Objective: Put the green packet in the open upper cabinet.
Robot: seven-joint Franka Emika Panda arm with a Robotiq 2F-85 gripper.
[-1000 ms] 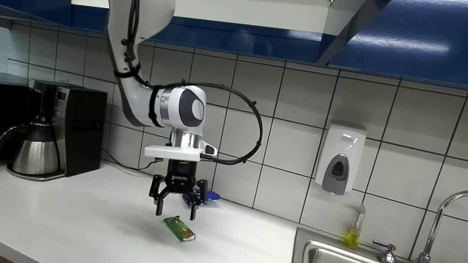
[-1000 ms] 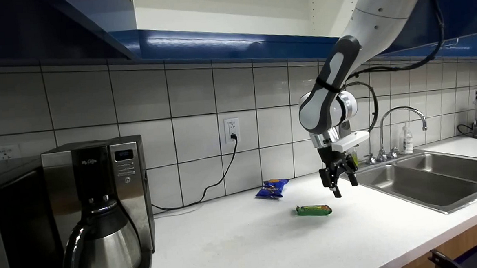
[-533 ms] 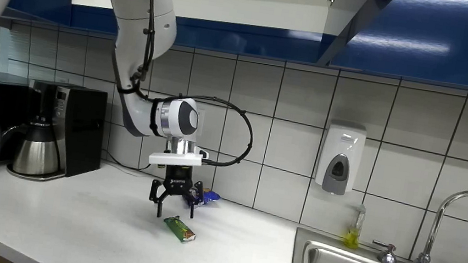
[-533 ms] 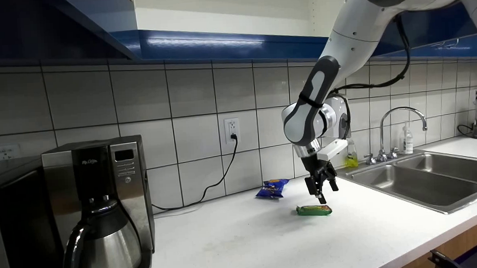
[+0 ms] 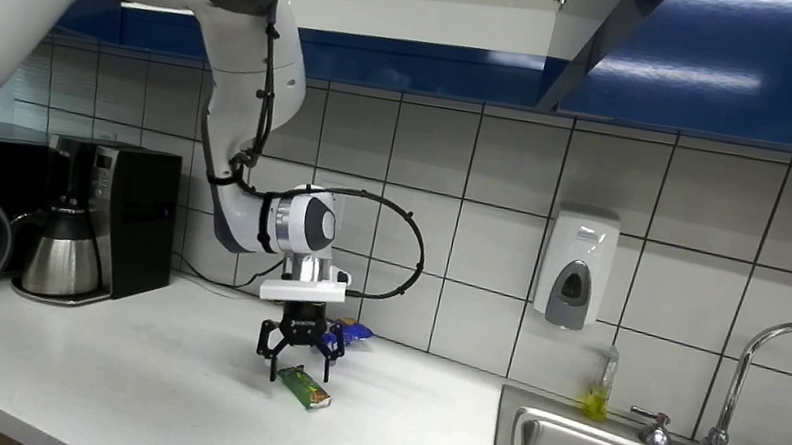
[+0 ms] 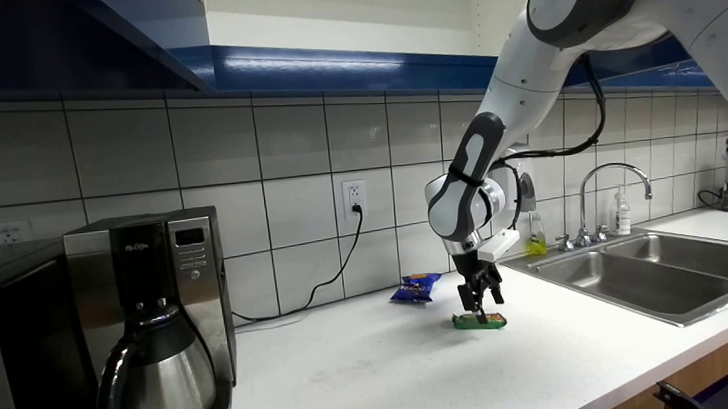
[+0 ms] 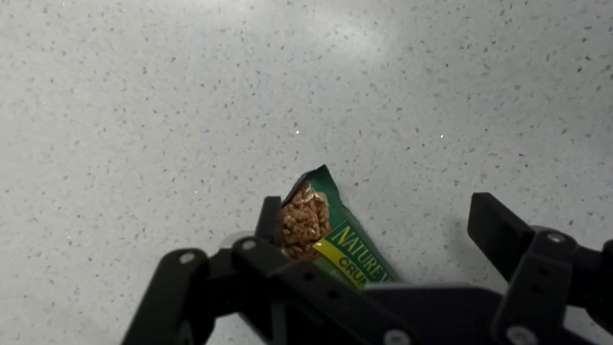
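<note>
Black two-fingered tool [image 5: 299, 379], spread wide, had come down close to a slim green rectangular wrapped packet [image 5: 305, 389], ungripped on the white speckled countertop [image 5: 144, 381], making grasping likely next, open blue-trimmed upper cabinet [image 6: 332, 69] outstanding.

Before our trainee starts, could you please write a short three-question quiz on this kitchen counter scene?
1. True or false: the black two-fingered pincer is open.
2. Compared with the flat green snack packet, the crinkled blue bag lies: A, nearer the pale tiled wall; B, farther from it.
3. Fill in: the flat green snack packet rests on the speckled white ...

Key: 1 true; 2 A; 3 countertop.
</note>
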